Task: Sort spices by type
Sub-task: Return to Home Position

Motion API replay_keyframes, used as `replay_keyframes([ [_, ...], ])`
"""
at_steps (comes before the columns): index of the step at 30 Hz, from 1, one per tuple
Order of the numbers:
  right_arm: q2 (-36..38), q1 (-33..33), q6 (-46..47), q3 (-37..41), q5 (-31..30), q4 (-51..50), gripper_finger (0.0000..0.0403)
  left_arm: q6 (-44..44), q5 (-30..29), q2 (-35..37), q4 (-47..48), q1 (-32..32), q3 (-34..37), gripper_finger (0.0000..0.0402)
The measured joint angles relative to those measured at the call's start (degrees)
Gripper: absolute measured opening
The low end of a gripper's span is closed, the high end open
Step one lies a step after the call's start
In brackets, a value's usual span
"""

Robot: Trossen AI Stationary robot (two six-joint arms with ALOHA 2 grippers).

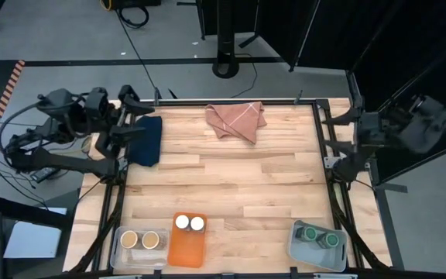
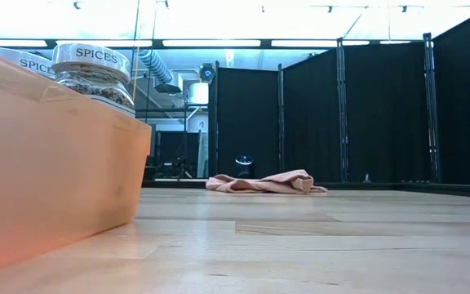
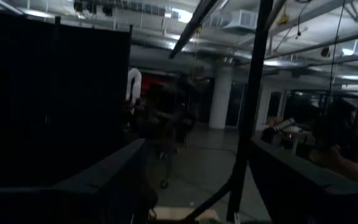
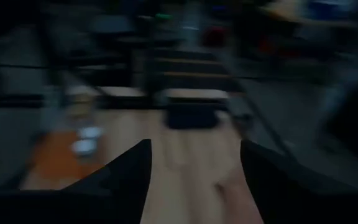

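Neatly paired, the tan-lid jars point(image 1: 130, 238) sit in the clear bin point(image 1: 118, 253), the white-lid jars point(image 1: 182, 222) in the orange bin point(image 1: 186, 249), and the green-lid jars point(image 1: 310, 232) in the gray bin point(image 1: 296, 246). The left gripper point(image 3: 196, 146) hangs by the blue cloth point(image 1: 147, 141), and the right gripper point(image 4: 195, 144) at the opposite edge. Both have their jaws spread and empty. Seen low, the orange bin blocks the left side; one label point(image 2: 92, 55) reads "SPICES".

Two matte-black arms. left arm point(image 1: 64, 124) at table's 9 o'clock: blocky joint housings, slim dark links, black cable loops point(image 1: 8, 139) off its outer side. right arm point(image 1: 397, 128) at 3 o'clock: same dark boxy links, rounded wrist housing. Left fingers point(image 3: 104, 183) dark, wedge-shaped, flat-faced; right fingers point(image 4: 126, 180) identical.
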State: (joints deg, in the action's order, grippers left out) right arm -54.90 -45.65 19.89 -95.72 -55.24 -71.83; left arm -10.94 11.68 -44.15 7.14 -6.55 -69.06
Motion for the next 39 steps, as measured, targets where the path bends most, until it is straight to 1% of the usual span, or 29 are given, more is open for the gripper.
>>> replay_keyframes([
  [4, 3.8, 0.0, -10.7, 2.0, 12.1, 8.4, 0.0254, 1.1, 0.0, 2.6, 4.7, 0.0, 0.0, 0.0284],
  [7, 7.8, 0.0, -15.4, 4.6, 17.1, 14.1, 0.0256, 1.8, -0.1, 4.3, 7.5, 0.0, 0.1, 0.0284],
  [11, 14.8, 0.0, -17.3, 9.4, 17.4, 18.9, 0.0255, 1.9, -0.4, 6.2, 8.7, 0.0, 0.1, 0.0284],
  [15, 22.1, 0.0, -19.7, 17.2, 18.9, 25.2, 0.0254, 3.0, -1.3, 8.3, 10.4, 0.0, 0.2, 0.0284],
  [19, 29.3, 0.0, -20.6, 25.3, 19.5, 32.3, 0.0257, 2.8, -4.4, 11.9, 10.3, 0.0, 3.7, 0.0284],
  [22, 33.5, 0.0, -20.6, 30.9, 19.6, 36.3, 0.0258, 1.2, -8.4, 15.9, 9.6, 0.0, 8.2, 0.0284],
  [26, 38.3, 0.0, -20.9, 36.1, 20.3, 41.1, 0.0257, -1.2, -12.1, 22.6, 5.7, 0.0, 15.8, 0.0284],
  [29, 40.8, 0.0, -21.2, 39.3, 20.9, 43.4, 0.0255, -2.7, -13.7, 28.5, 2.6, 0.0, 21.5, 0.0284],
  [35, 44.5, 0.0, -21.1, 43.9, 21.0, 46.7, 0.0256, -6.1, -16.6, 39.6, 0.1, 0.0, 31.3, 0.0284],
  [38, 46.1, 0.0, -21.0, 45.6, 20.9, 48.1, 0.0255, -7.3, -17.8, 44.1, -0.2, 0.0, 35.2, 0.0284],
  [39, 46.7, 0.0, -21.0, 46.2, 21.0, 48.9, 0.0255, -7.6, -18.5, 44.2, -0.4, 0.0, 36.2, 0.0284],
])
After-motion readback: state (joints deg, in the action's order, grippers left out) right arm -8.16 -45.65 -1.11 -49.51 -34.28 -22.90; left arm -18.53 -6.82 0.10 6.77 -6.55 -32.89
